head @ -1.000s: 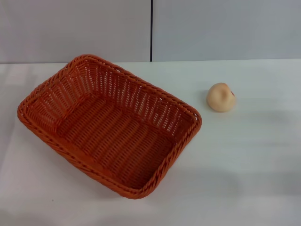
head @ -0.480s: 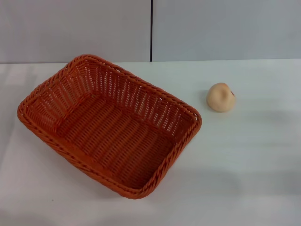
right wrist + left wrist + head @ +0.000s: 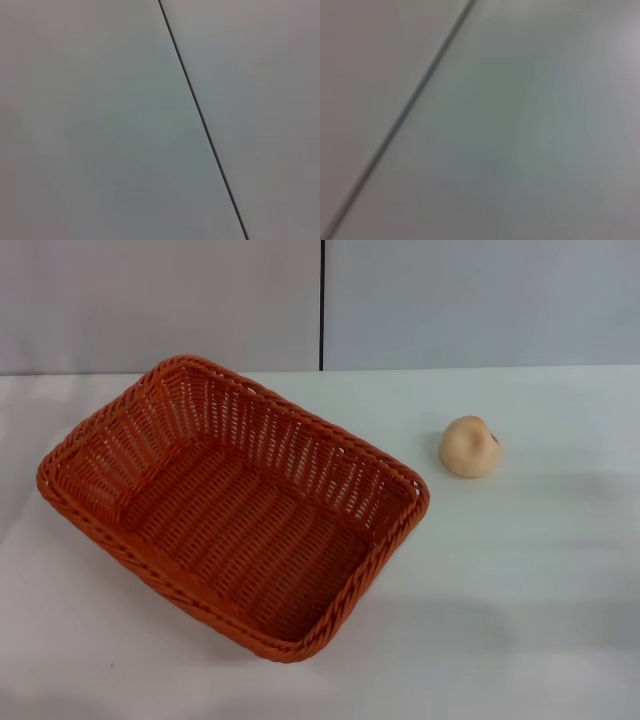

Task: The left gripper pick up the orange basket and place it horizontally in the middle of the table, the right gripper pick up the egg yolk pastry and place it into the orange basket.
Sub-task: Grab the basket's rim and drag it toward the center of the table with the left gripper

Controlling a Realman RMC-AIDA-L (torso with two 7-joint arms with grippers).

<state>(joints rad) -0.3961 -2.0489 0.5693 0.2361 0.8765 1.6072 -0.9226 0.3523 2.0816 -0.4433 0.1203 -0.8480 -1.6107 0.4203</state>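
Two things rest on the white table (image 3: pixel 520 580): the orange basket (image 3: pixel 235 502) and the egg yolk pastry (image 3: pixel 470 447). The basket sits left of centre, turned at an angle, open side up and holding nothing. The pastry lies close by to its right, nearer the far edge, a small dent on its upper side. No writing or label shows anywhere. Neither gripper appears in any view, so their state cannot be told. Both wrist views show only a grey panel (image 3: pixel 100 120) crossed by a dark seam (image 3: pixel 200 115).
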